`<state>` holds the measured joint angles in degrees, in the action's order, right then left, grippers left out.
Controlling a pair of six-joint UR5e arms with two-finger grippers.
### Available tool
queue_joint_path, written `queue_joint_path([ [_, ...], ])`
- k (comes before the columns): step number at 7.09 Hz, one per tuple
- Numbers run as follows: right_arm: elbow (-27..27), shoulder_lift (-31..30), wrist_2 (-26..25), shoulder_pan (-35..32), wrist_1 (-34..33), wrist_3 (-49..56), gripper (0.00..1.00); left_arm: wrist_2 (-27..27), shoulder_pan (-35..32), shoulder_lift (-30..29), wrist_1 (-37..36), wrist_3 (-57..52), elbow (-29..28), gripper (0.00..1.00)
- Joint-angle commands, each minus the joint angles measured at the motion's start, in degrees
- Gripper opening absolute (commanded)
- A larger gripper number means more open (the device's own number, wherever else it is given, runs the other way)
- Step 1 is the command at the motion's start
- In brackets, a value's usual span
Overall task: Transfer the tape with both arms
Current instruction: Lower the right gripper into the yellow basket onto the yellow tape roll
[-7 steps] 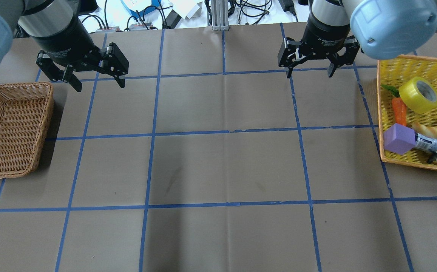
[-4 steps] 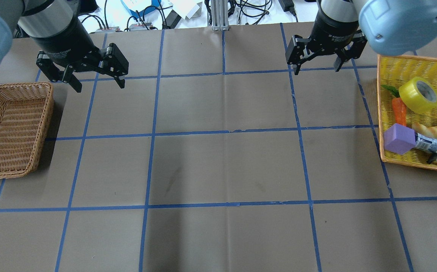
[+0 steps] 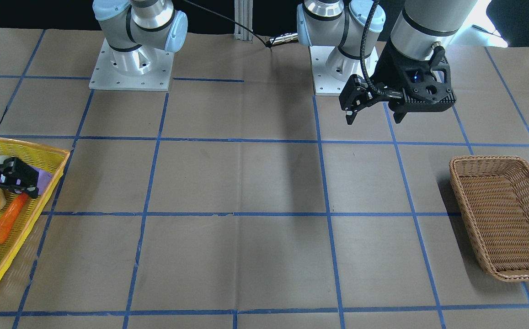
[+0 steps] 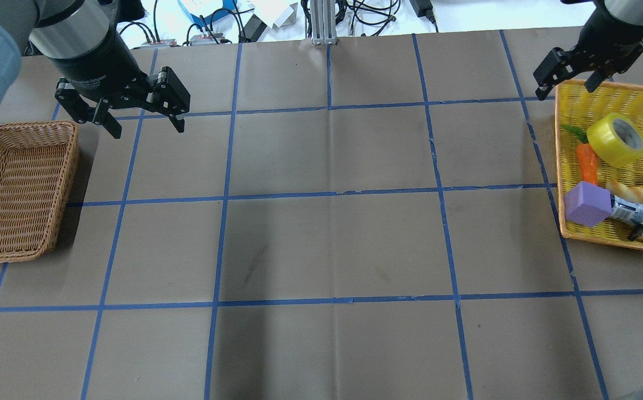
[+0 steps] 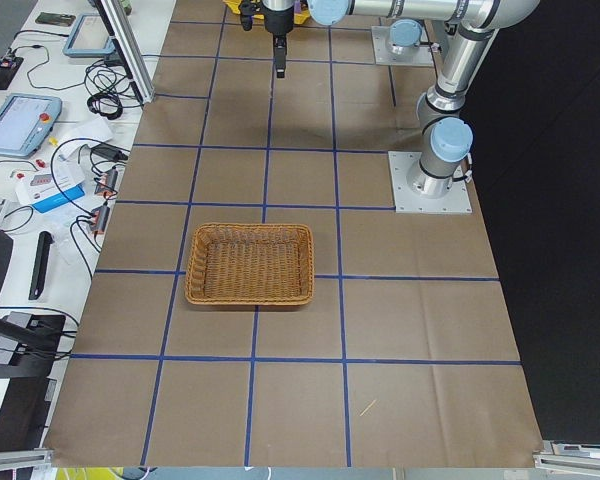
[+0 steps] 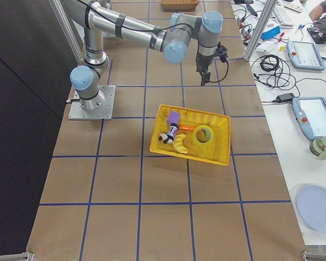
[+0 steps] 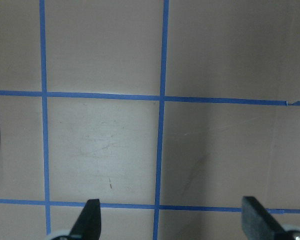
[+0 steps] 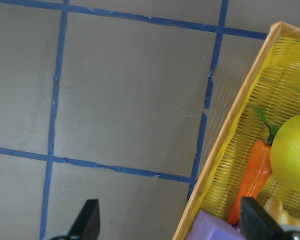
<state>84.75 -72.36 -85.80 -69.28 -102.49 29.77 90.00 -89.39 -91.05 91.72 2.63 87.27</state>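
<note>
Yellow tape roll [image 4: 617,139], lying tilted in the yellow basket [image 4: 632,86] beside the carrot [image 4: 588,161]: right gripper [image 4: 566,92], jaws apart above the basket's rim, best descends straddling the roll's wall, clear of the carrot; left gripper [image 4: 148,131] hovers, jaws apart.

My right wrist view cuts the tape [image 8: 292,152] at its right edge; the front view crops it and the yellow basket [image 3: 22,145] at the left edge.

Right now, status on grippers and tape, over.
Left gripper open, empty. Right gripper open, above edge of yellow basket. Tape inside, beside carrot, ungripped. Nothing lying on it.
</note>
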Motion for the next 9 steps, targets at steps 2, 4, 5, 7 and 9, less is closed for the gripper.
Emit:
queue_joint_path([
  [2, -5.5, 11.6, 5.2, 11.5, -6.4, 12.0, 0.99, 0.0, 0.0, 0.1, -0.1, 0.0, 0.1, 1.00],
  [4, -7.5, 16.3, 11.0, 14.1, -6.0, 15.8, 0.99, 0.0, 0.0, 0.1, -0.1, 0.0, 0.1, 1.00],
  [5, -7.3, 16.9, 11.0, 14.2, -5.8, 15.8, 0.99, 0.0, 0.0, 0.1, -0.1, 0.0, 0.1, 1.00],
  [7, -5.6, 17.3, 13.2, 14.2, -3.2, 15.7, 0.96, 0.0, 0.0, 0.1, -0.1, 0.0, 0.1, 1.00],
  [9, -5.2, 17.3, 12.5, 14.2, 1.0, 15.8, 0.29, 0.0, 0.0, 0.1, -0.1, 0.0, 0.1, 1.00],
])
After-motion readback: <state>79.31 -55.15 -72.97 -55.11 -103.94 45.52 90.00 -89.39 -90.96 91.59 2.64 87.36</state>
